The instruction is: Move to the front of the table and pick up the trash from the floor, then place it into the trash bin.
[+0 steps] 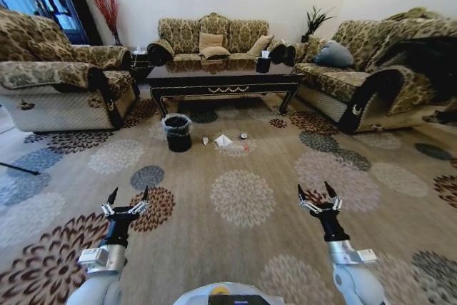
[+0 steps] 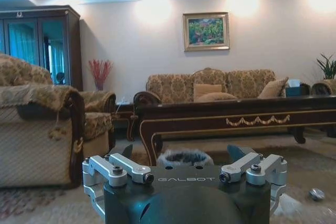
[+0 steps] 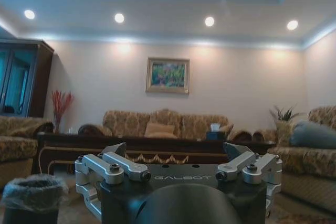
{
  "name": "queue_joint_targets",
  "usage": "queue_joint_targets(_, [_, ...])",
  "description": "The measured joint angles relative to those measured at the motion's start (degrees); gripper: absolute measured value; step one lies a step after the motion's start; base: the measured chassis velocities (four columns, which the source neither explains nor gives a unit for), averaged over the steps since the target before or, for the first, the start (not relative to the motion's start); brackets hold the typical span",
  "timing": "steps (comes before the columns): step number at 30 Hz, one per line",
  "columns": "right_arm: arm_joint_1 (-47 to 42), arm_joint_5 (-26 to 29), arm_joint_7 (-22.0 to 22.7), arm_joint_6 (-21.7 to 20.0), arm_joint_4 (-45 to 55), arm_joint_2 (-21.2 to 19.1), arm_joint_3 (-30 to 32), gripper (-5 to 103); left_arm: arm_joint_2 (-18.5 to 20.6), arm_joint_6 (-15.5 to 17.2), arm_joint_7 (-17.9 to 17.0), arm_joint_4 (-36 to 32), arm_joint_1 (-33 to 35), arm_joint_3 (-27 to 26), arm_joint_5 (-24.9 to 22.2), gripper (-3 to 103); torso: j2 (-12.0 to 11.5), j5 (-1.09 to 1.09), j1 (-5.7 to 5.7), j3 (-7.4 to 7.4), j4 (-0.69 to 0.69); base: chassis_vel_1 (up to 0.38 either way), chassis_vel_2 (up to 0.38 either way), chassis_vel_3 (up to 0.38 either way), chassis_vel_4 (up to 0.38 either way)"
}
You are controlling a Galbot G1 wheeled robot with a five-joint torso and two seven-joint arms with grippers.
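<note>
The dark wood table [image 1: 223, 85] stands ahead between the sofas, some way off across the carpet. On the floor before it, the black trash bin [image 1: 177, 132] with its bag over the rim stands at the left. Right of the bin lies the trash: a small crumpled paper [image 1: 205, 141], a white folded tissue [image 1: 223, 141] and a foil ball [image 1: 243, 136]. My left gripper [image 1: 128, 194] and right gripper [image 1: 316, 191] hang open and empty low in front of me, far short of the trash. The left wrist view shows the bin [image 2: 185, 157] and the foil ball [image 2: 316, 194].
Patterned sofas surround the table: an armchair [image 1: 57, 80] at the left, a long sofa [image 1: 211, 37] behind, another sofa [image 1: 371, 69] at the right. A small black tissue box [image 1: 263, 63] sits on the table. Open patterned carpet [image 1: 243, 198] lies between me and the trash.
</note>
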Motion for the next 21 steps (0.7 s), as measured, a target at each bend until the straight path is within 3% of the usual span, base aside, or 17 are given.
queue_joint_targets(7, [-2.4, -0.2, 0.0, -3.7, 3.3, -0.9, 1.0, 100, 0.1, 0.2, 0.1, -1.2, 0.2, 0.1, 0.0, 100, 0.0, -0.02, -0.01, 0.01, -0.02, -0.367, 0.366, 0.38, -0.374])
queue_joint_targets(21, [-2.8, -1.6, -0.4, -1.8, 3.3, 0.9, 0.8, 100, 0.6, 0.1, 0.2, -2.2, 1.0, 0.1, -0.1, 100, 0.1, -0.01, 0.02, 0.04, -0.01, -0.34, 0.349, 0.347, -0.354])
